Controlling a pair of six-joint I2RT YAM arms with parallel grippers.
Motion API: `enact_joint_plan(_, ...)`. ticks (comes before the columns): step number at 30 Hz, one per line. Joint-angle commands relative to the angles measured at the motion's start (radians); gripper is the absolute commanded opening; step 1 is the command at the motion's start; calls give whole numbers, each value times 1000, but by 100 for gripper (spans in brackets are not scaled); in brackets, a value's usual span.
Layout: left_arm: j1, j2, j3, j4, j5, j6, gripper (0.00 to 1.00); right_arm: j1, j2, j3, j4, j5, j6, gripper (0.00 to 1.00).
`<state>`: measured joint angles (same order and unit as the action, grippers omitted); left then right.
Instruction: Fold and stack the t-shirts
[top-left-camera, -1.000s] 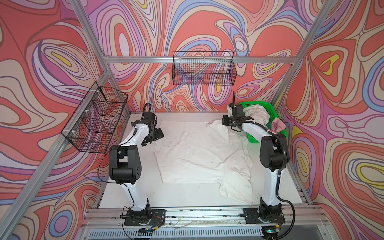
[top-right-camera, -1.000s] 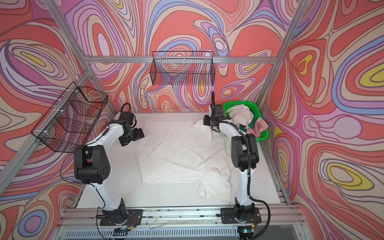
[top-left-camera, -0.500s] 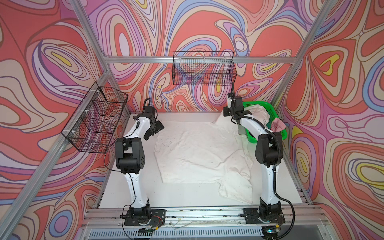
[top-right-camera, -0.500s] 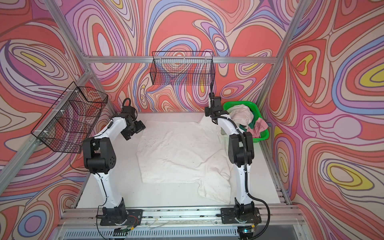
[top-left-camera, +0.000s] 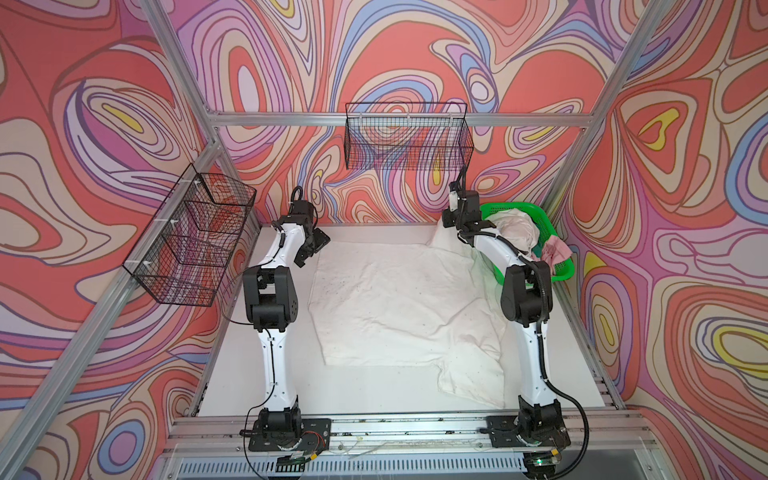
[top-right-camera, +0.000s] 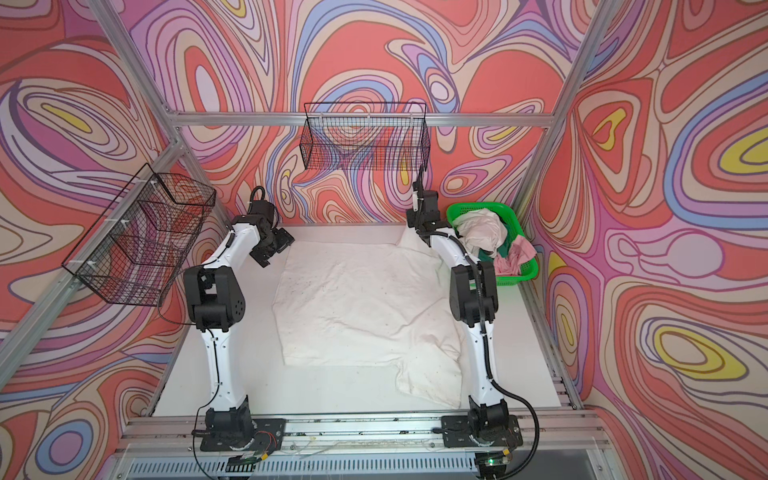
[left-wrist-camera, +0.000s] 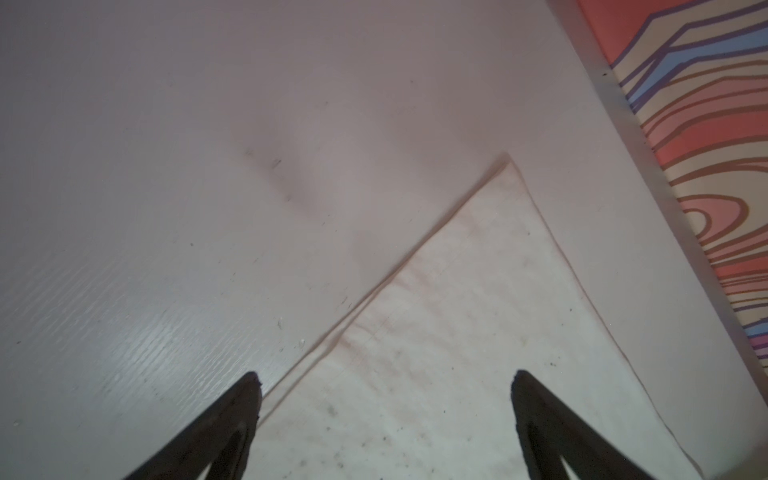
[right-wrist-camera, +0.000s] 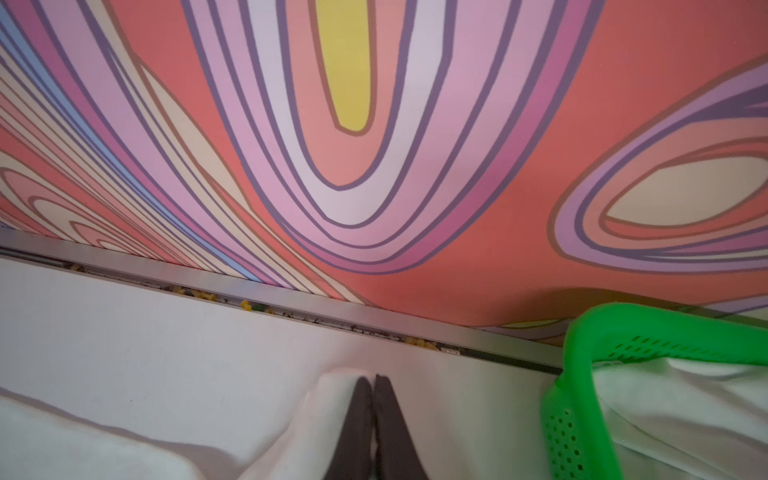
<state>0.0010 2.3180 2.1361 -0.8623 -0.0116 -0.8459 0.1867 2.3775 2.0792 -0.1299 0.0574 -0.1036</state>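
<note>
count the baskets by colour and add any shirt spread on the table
black wire baskets: 2
green plastic basket: 1
white t-shirt spread on the table: 1
total: 4

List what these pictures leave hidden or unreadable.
- Basket contents, both top views: the top white shirt covers lower garments; count unclear.
- Print on the large t-shirt, both top views: specks too small to read.
- Right gripper's bite on that t-shirt, right wrist view: shut jaws hide how much cloth is pinched.
- Left gripper, left wrist view: only its tips show; the frame cuts the rest.
</note>
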Motion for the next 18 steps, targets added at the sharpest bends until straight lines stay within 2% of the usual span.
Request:
enact_joint_plan(1,-23,99,162,-94,-23,10,92,5,-66,-55,64,-86,8,0)
enact_joint_plan(4,-31,229,390,-198,-40,40,91,6,-69,-69,46,-97,-1,0)
enact_joint_plan(6,-30,278,467,-208,-37,54,89,5,-75,-92,59,-84,-13,0)
enact_joint_plan(13,-32,322,472,-70,-14,85,80,5,-100,-127,75,-69,-29,0)
enact_joint_plan(18,-32,370,523,-61,-14,116,74,6,-158,-195,126,-86,-18,0)
